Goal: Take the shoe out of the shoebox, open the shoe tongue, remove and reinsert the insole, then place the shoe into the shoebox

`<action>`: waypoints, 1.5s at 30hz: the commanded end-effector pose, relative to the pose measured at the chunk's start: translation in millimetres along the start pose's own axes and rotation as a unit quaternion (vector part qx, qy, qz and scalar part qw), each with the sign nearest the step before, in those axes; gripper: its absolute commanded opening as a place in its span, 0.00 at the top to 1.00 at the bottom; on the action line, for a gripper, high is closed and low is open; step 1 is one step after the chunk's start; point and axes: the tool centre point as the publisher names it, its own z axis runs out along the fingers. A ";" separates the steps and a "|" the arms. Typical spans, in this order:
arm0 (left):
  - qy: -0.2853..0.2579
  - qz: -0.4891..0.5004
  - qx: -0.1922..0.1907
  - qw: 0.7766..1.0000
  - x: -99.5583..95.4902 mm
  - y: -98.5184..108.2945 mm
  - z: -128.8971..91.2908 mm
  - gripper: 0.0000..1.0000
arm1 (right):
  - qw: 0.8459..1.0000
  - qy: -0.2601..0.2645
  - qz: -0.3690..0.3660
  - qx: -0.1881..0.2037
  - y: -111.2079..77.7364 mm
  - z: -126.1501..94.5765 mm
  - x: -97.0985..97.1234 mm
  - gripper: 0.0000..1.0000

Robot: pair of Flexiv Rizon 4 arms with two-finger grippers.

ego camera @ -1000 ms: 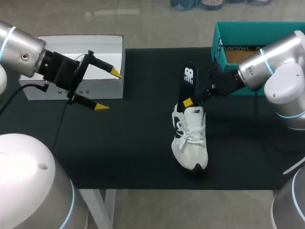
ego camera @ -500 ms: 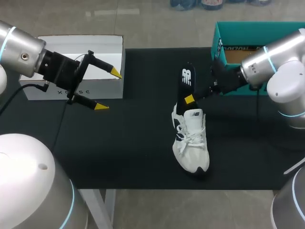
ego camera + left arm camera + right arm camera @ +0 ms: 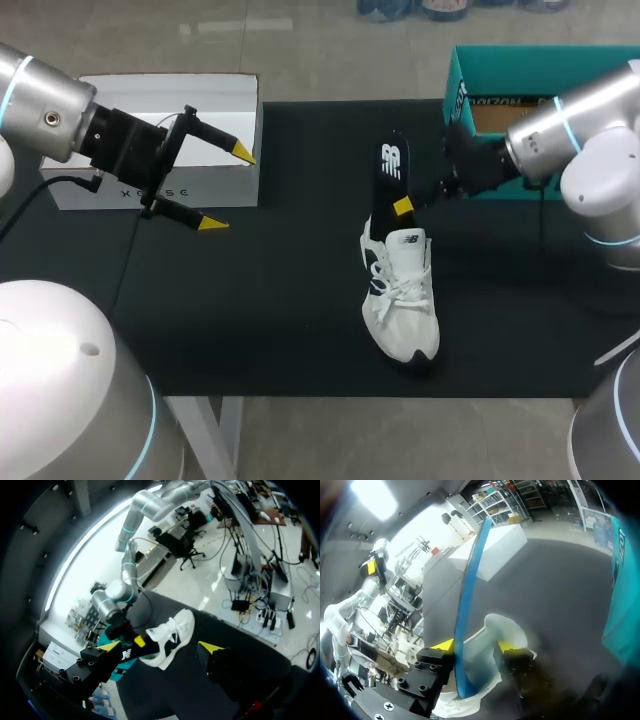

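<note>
Insole [image 3: 392, 165]: black, logo side up. Its front end is down inside the shoe and the rest slants up and out over the heel, so it is half in and half out.
Shoe [image 3: 405, 300]: white, standing on its sole in the middle of the black mat [image 3: 250, 320], toe toward my base and heel toward the far edge, outside any box.
Right gripper [image 3: 402, 208]: at the heel, on the stretch of insole just above the collar, reaching in from the shoebox side. In my right wrist view the insole [image 3: 472, 580] runs edge-on up through the gripper [image 3: 474, 646], with the white heel cup [image 3: 495, 630] just below. I cannot tell whether I have it pinched or am merely alongside it.
Why so low: I judge a hold near the collar keeps the floppy sheet in line with the shoe, so that it slides rather than buckles.
Shoebox [image 3: 460, 100]: teal, open-topped, at the far right just behind my right wrist, near the shoe, which makes for a short trip when the shoe goes in.
Left gripper [image 3: 228, 188]: spread wide and empty, hovering in front of the white box [image 3: 150, 185], well apart from the shoe. It is turned toward the shoe [image 3: 172, 635], parked out of my right arm's way, I think.
Risk: nothing braces the shoe, so it may drag or tip.
</note>
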 end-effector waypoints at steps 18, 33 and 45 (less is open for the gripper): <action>0.001 0.000 -0.001 1.000 0.2 -0.4 -0.4 0.00 | 0.999 0.017 0.022 0.032 -35.1 24.5 6.0 1.00; 0.001 0.000 -0.001 1.000 0.2 -0.4 -0.4 0.00 | 0.998 0.015 0.033 0.041 -46.6 23.0 13.8 0.31; 0.001 0.000 -0.001 1.000 0.2 -0.4 -0.4 0.00 | 1.000 0.000 0.012 0.024 -10.8 14.8 2.1 0.53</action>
